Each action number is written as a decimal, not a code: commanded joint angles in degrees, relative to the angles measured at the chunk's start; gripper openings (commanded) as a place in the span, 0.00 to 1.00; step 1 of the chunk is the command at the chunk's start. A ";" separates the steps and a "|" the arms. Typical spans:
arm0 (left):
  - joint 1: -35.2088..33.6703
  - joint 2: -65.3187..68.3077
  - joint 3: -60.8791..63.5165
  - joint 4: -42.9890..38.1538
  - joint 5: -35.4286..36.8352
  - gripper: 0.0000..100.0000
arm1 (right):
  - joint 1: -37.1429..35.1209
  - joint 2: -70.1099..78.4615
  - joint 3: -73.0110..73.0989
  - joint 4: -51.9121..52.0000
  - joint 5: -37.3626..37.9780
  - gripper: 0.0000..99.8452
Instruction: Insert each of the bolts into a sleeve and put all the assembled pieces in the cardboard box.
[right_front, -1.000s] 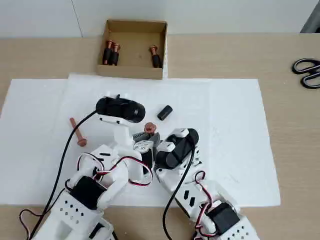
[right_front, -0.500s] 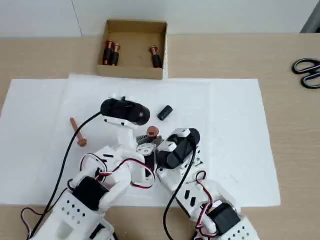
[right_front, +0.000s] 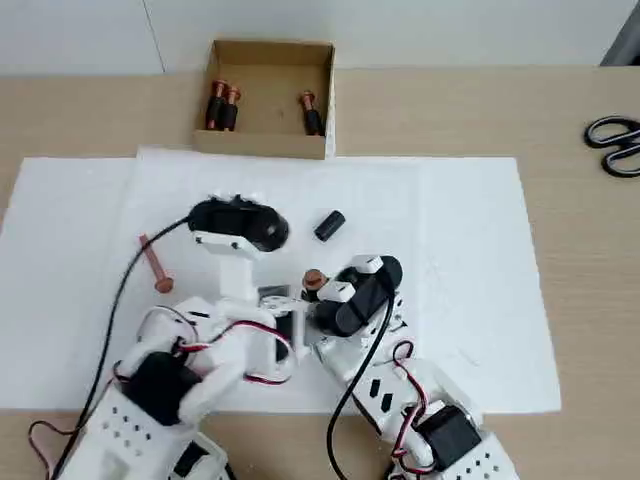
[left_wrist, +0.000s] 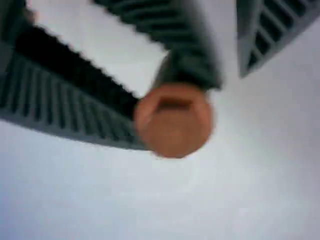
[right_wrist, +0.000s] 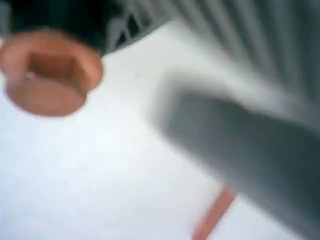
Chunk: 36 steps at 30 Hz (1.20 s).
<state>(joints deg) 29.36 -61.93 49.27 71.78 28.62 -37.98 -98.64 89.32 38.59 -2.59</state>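
A copper bolt head (right_front: 313, 279) shows between the two arms' tips at the middle of the white sheet. In the left wrist view the bolt head (left_wrist: 173, 120) faces the camera with a dark sleeve (left_wrist: 187, 70) behind it, and my left gripper (right_front: 290, 298) has opened and is drawing away from this piece. My right gripper (right_front: 328, 292) holds it, and its view has the same bolt head (right_wrist: 50, 70) close by. A loose black sleeve (right_front: 329, 225) lies just beyond. A loose bolt (right_front: 155, 263) lies to the left. The cardboard box (right_front: 265, 145) holds three assembled pieces.
The white paper sheet (right_front: 470, 260) covers the table's middle and is bare on its right half. Scissors (right_front: 615, 143) lie at the table's far right edge. Cables hang from both arms near the front edge.
The bolt head has shifted down and to the right, toward the right arm. The left arm's black camera housing has moved back to the left.
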 joint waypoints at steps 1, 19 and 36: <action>-6.33 -0.44 -7.52 7.21 -8.53 0.28 | 2.24 -1.10 -1.14 -0.92 -0.53 0.00; -38.68 -0.44 -11.56 14.86 -28.31 0.28 | 25.63 18.86 -18.90 -0.57 -0.26 0.00; -37.27 -0.44 -10.15 14.42 -26.55 0.28 | 21.32 109.14 -93.10 -35.47 -0.62 0.00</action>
<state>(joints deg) -8.09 -62.02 39.87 86.37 1.63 -14.51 -0.09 8.09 11.96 -2.59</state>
